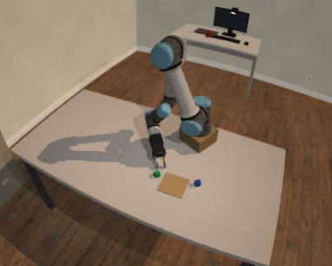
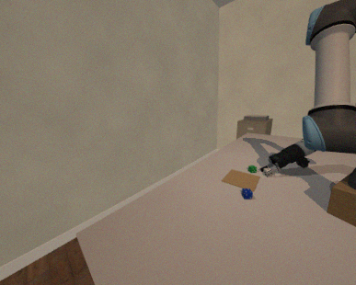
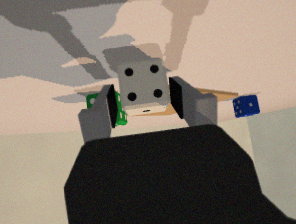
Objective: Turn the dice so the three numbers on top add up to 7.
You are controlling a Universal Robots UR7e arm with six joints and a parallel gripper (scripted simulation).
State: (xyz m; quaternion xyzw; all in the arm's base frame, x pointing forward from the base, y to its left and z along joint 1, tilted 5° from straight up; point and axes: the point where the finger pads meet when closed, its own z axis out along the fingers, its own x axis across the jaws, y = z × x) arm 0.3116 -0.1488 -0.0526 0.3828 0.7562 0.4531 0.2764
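A pale grey die is between the fingertips in the wrist view. Its four-pip face is toward the camera, and a narrow lit face with one dark pip shows below it. My gripper is low and tilted, with its fingers apart and a gap on each side of the die. A green die lies off the mat, partly behind one finger in the wrist view. A blue die lies off the mat's other side. The tan mat lies flat. Top numbers are unclear.
All of this is on a large pale table. The arm's wooden base block stands behind the mat. The arm's shadow falls across the table. A separate desk with a monitor is far behind.
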